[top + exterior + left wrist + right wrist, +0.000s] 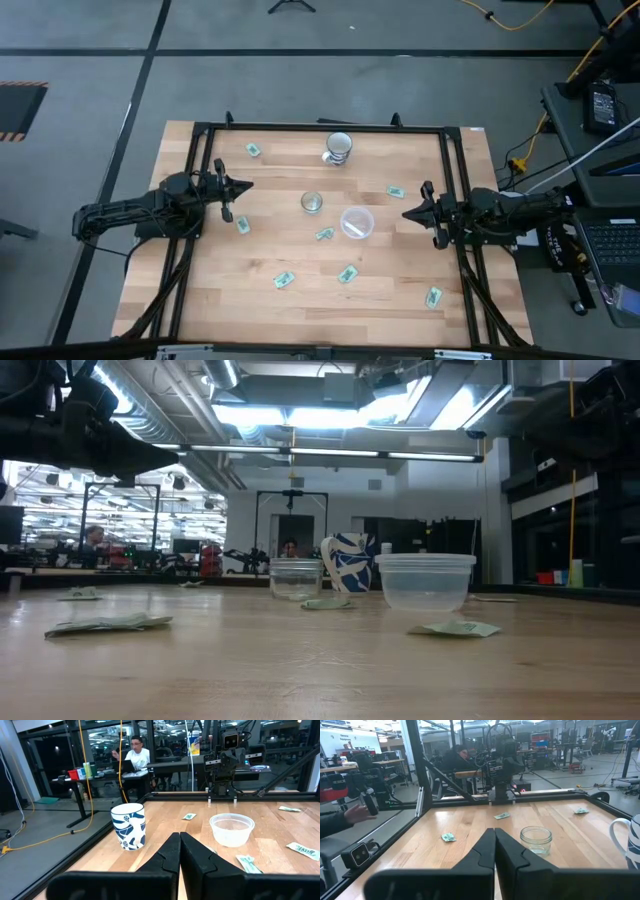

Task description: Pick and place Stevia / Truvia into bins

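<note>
Seven small green-and-white packets [285, 280] lie flat, scattered across the wooden table, none in a cup. The narrow clear glass [313, 203] stands upright near the table's middle. The wider translucent plastic cup [357, 223] stands upright just beside it, with one packet close between them.

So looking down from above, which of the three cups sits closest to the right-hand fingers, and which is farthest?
1. Wider translucent white plastic cup, just left of the right gripper.
2. Blue-patterned white mug, at the table's far edge.
3. Narrow clear glass cup, mid-table; nearly level with the mug, hard to separate.
</note>
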